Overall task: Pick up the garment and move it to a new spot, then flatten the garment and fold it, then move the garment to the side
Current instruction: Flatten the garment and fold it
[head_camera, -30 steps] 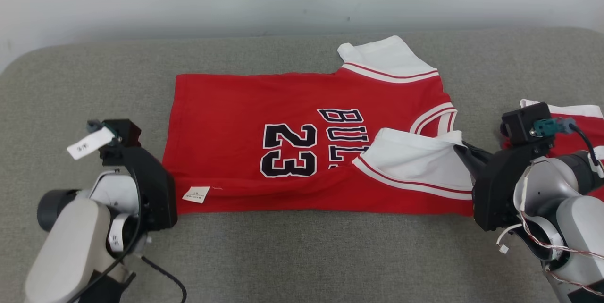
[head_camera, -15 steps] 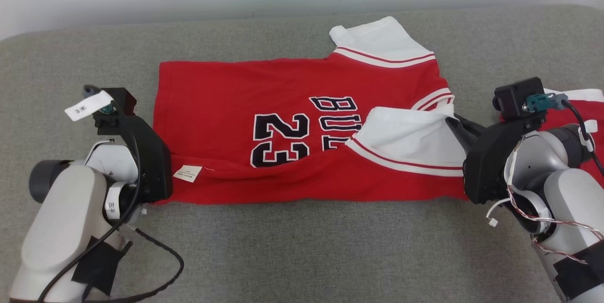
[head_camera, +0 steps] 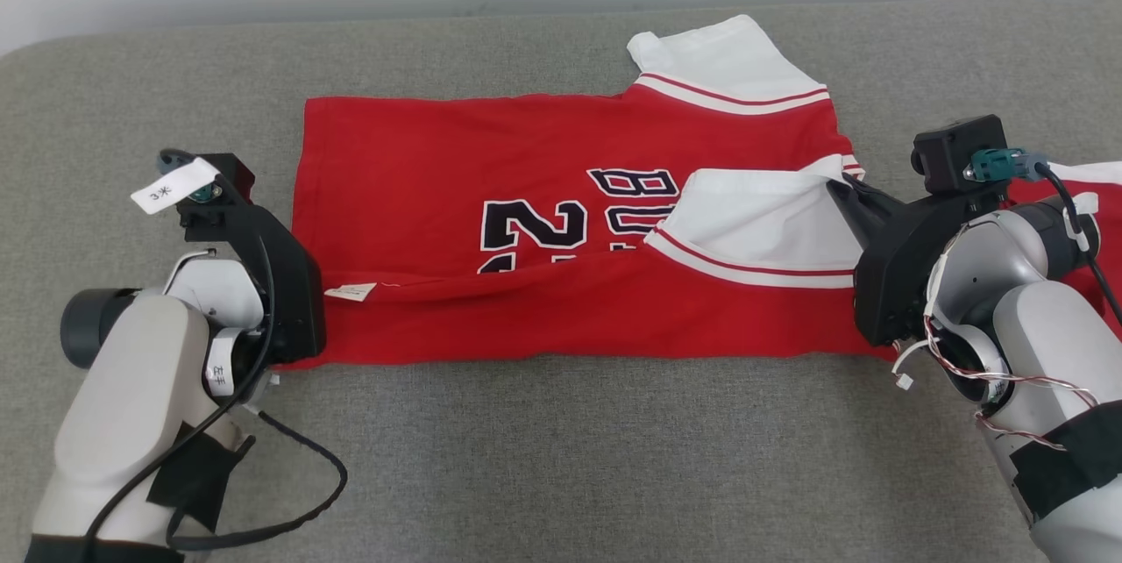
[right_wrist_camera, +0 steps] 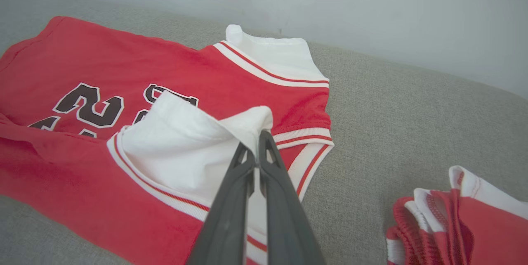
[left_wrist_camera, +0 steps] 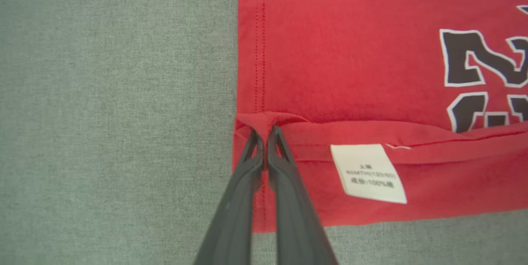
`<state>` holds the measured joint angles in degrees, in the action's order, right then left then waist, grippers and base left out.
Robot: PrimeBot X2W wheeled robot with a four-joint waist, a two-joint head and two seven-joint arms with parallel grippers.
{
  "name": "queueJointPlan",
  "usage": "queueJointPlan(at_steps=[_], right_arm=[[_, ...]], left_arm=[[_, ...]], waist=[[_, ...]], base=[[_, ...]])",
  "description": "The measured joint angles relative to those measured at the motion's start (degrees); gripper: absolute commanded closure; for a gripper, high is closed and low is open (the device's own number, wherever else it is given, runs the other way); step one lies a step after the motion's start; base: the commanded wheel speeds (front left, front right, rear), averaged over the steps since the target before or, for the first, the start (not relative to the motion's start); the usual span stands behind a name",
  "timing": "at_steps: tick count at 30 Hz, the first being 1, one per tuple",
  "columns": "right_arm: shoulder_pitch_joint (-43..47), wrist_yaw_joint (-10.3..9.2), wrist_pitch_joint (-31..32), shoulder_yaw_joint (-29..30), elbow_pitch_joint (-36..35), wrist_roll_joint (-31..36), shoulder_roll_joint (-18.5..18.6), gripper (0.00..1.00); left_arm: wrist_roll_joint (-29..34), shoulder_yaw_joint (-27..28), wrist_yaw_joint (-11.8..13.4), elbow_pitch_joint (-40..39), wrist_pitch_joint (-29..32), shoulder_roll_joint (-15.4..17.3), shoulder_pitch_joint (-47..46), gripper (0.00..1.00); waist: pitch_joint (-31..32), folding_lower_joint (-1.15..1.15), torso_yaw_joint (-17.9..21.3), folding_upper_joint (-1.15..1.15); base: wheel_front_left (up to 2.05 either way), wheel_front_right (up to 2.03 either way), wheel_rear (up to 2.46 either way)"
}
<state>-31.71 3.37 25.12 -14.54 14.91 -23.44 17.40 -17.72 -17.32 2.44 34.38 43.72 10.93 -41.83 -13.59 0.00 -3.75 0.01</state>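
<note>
The jaws of both grippers are squeezed tight on the shirt: its hem corner is held by the left gripper, its white sleeve by the right gripper. The shirt is laid long-ways across the grey pad, hem left, neck right.

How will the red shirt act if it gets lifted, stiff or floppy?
Probably floppy: the red shirt already folds and wrinkles where the left tool pinches it. Likely light: the right tool holds up a white sleeve by one small pinch.
</note>
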Motion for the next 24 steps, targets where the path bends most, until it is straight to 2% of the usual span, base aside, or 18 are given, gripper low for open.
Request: queueJointPlan(at_steps=[2, 3, 4, 17, 21, 24], right_arm=[[-0.5, 0.19, -0.8, -0.3, 1.0, 0.4, -0.2, 1.0], [-0.7, 0.19, -1.2, -0.4, 1.6, 0.4, -0.3, 0.9], [-0.7, 0.24, -1.8, -0.4, 2.0, 0.4, -0.4, 0.0], [-4.1, 0.76, -13.1, 0.0, 6.5, 2.5, -0.7, 0.0], [-2.9, 0.82, -15.7, 0.7, 7.4, 2.5, -0.6, 0.0], [1.4, 0.65, -16.8, 1.0, 8.8, 2.9, -0.1, 0.0]], left_arm=[[0.1, 0.0, 0.0, 0.4, -1.2, 0.0, -0.1, 0.63], [0.2, -0.1, 0.0, 0.5, -1.7, -0.1, -0.4, 0.38], [0.5, -0.1, 0.1, 0.8, -2.5, -0.1, -0.8, 0.0], [2.9, -0.6, -0.5, 3.8, -14.6, -0.2, -3.3, 0.0], [3.3, -1.7, -1.0, 4.2, -18.1, -0.5, -2.5, 0.0], [3.4, -2.8, -2.0, 5.5, -20.4, -1.1, 1.5, 0.0]], waist=[[-0.1, 0.0, -0.1, 0.0], [-0.1, 0.0, -0.2, 0.0], [-0.2, 0.0, -0.3, 0.0], [1.2, 0.0, -0.9, 0.0], [2.7, 0.0, -1.2, 0.0], [4.8, 0.0, -1.4, -0.01]], base=[[0.0, 0.0, 0.0], [0.0, 0.0, 0.0], [0.0, 0.0, 0.0], [0.0, 0.0, 0.0], [0.0, 0.0, 0.0], [0.0, 0.0, 0.0]])
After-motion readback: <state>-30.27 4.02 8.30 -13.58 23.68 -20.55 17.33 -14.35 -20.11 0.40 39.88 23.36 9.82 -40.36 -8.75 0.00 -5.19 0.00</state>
